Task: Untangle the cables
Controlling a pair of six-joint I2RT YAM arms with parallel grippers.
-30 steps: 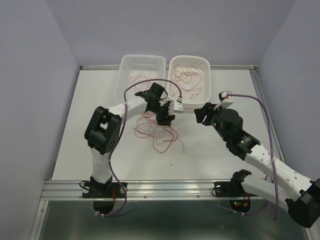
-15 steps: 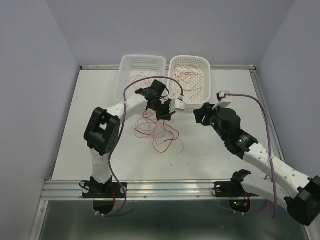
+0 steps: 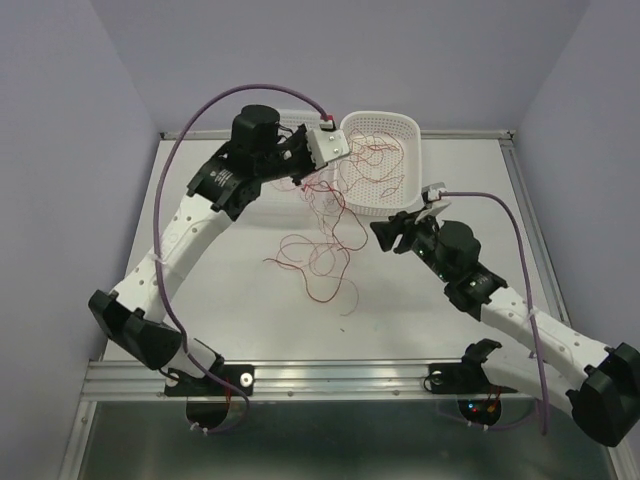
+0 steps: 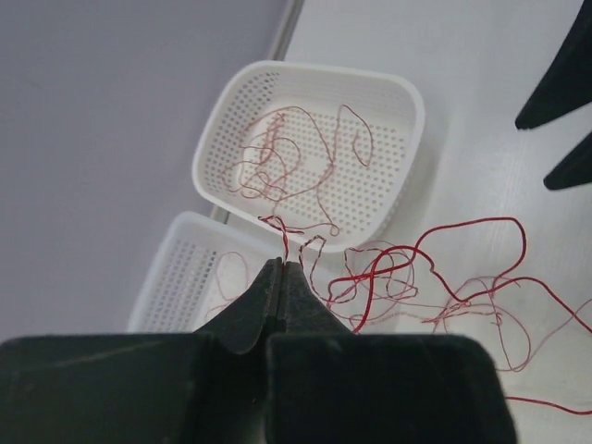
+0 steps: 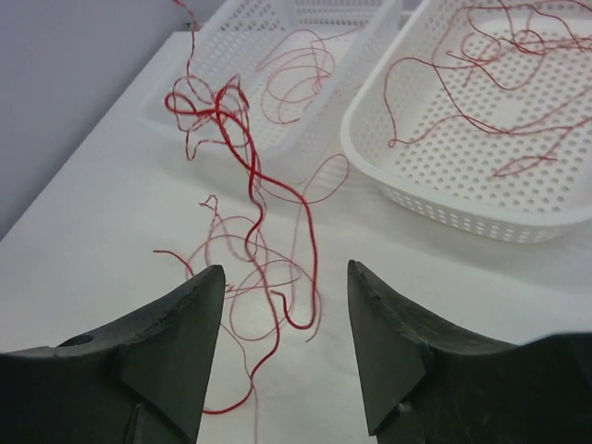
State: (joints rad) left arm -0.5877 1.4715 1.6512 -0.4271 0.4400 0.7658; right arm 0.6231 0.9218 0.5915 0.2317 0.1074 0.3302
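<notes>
cables point(image 4: 375, 277) hang from the clamped left tool point(image 4: 282, 266); right tool point(image 5: 287, 273) gapes wide.

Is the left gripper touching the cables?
Touching. Left wrist view: left gripper shut on the cables, a strand running straight out from its closed tips.

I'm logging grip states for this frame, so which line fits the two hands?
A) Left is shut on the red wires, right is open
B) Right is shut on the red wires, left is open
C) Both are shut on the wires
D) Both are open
A: in the left wrist view the left hand is pinched shut with the red wires trailing from its tips, while the right hand is spread apart and grips nothing.
</notes>
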